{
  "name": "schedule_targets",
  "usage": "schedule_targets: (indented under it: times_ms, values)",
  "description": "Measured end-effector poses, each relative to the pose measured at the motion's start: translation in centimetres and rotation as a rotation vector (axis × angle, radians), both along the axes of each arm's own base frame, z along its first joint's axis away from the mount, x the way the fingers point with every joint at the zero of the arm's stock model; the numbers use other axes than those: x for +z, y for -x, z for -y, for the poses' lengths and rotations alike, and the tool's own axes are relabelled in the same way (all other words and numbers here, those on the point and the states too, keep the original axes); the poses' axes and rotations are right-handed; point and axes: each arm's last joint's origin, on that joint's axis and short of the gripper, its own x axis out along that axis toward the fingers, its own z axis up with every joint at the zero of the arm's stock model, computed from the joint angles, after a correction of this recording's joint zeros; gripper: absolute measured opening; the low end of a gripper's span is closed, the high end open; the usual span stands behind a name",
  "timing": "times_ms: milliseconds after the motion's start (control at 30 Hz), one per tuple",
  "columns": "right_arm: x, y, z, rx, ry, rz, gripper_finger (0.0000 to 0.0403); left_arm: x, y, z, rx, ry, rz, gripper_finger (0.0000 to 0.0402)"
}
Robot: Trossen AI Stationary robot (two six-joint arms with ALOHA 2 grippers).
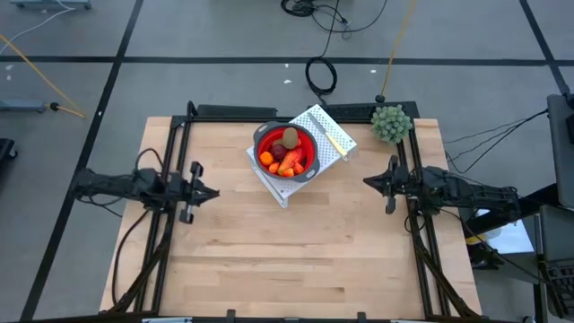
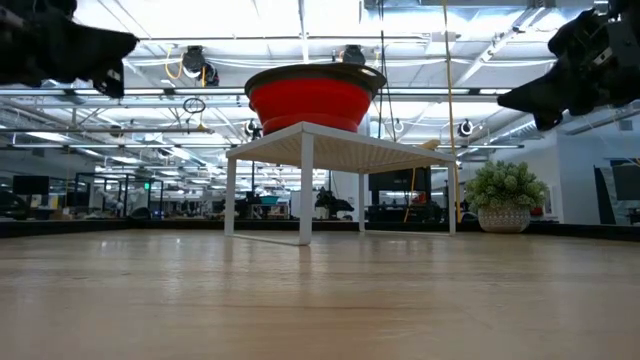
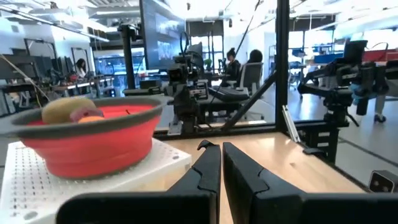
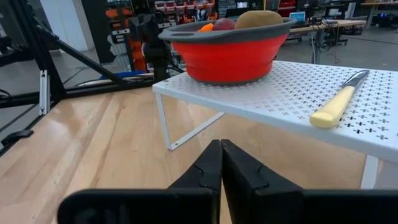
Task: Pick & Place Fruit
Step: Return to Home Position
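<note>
**Fruit Heaped in the Bowl, Both Arms Clear of It**

In the upper centre of the high view, the small plastic toy fruits (image 1: pixel 285 154) lie heaped inside a round red strainer bowl with a grey rim (image 1: pixel 259 144). The bowl stands on a white perforated metal shelf (image 1: pixel 316 118), which sits on the pale wooden table (image 1: pixel 287 260). A brown oval piece (image 4: pixel 258 18) tops the pile, with dark red and orange pieces packed around it. A pale-handled knife (image 1: pixel 334 136) lies on the shelf just right of the bowl. A green bushy plant (image 1: pixel 392 123) stands at the table's upper right corner.

The left gripper (image 1: pixel 213 192) hovers at mid-left, well apart from the shelf, its 2 fingers drawn to a thin slit with nothing between them. The right gripper (image 1: pixel 368 181) hovers at mid-right, its 2 fingers pressed together and likewise empty.

The fruits look light, rigid and smooth, so they would probably slip or roll under an off-centre pinch. The round pieces are best taken across the widest middle, and the brown oval across its short axis. The tiny orange bits would call for a fingertip-only pinch. Packed this closely, any piece lifted out could nudge its neighbours.
</note>
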Motion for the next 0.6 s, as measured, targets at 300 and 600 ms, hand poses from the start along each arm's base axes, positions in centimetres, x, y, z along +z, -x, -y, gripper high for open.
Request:
schedule_targets:
  times_ms: [300,600]
  values:
    - [-0.2,0.0,0.0,0.000,0.001,-0.022,0.0001,-1.3,-0.3,0.0,0.004,-0.041,-0.035,0.0019]
    - [-2.3,-1.0,0.0,0.023,-0.019,0.060,0.0001,-1.6,-0.3,0.0,0.009,-0.100,-0.059,0.0019]
